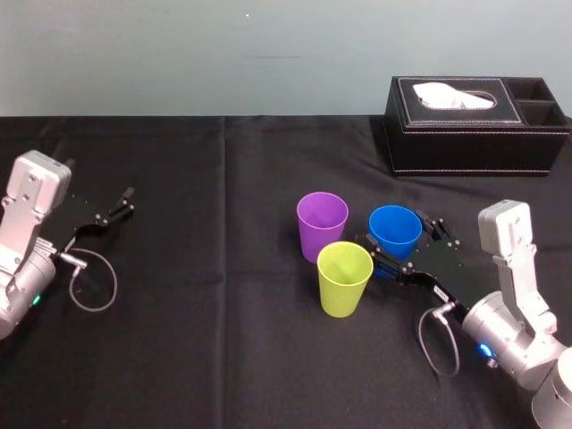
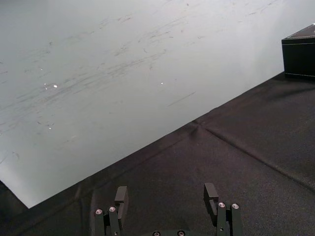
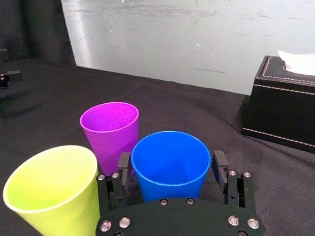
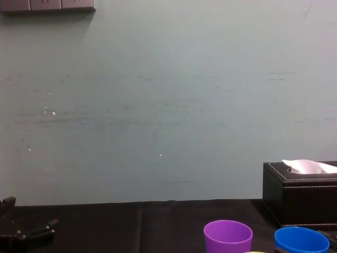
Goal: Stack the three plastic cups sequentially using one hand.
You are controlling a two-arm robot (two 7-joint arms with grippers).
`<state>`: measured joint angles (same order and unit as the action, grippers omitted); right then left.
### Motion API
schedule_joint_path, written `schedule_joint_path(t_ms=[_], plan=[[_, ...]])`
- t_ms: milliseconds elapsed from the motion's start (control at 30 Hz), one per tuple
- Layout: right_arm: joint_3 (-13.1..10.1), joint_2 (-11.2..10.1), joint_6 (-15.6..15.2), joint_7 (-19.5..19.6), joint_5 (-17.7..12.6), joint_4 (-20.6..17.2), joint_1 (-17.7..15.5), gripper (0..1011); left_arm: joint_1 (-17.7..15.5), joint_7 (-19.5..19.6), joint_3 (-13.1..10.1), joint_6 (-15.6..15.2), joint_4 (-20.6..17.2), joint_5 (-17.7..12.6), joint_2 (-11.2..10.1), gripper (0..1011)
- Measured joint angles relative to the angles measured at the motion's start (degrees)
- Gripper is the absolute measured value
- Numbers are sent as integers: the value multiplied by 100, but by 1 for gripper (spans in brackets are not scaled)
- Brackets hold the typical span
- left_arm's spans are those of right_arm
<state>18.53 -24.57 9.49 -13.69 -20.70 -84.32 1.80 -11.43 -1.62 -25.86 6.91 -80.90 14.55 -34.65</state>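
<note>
While upright, 3 cups: purple cup point(image 1: 322, 223), blue cup point(image 1: 394, 229), yel-grn cup point(image 1: 344, 279).

Black-clothed table point(image 1: 188, 357) with three cups point(image 1: 350, 255), tissue box point(image 1: 474, 130)

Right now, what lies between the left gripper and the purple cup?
Nothing: the head view shows bare black tablecloth from left gripper to purple cup.

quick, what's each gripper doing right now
Left gripper: open, holding nothing, parked far left.
Right gripper: open, straddling the blue cup, not yet closed on it.
</note>
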Motion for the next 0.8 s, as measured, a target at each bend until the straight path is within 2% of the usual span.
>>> schedule_joint_path(t_ms=[200, 500, 600, 800], plan=[[-38, 107, -65, -75, 26, 103, 70, 1004, 0, 0, 0, 0, 0, 0, 0, 1011], [-37, 93, -61, -71, 25, 88, 61, 1004, 0, 0, 0, 0, 0, 0, 0, 1011], [-36, 89, -57, -70, 24, 81, 57, 972, 0, 0, 0, 0, 0, 0, 0, 1011], [-34, 84, -49, -57, 21, 73, 52, 827, 0, 1, 0, 0, 0, 0, 0, 1011]])
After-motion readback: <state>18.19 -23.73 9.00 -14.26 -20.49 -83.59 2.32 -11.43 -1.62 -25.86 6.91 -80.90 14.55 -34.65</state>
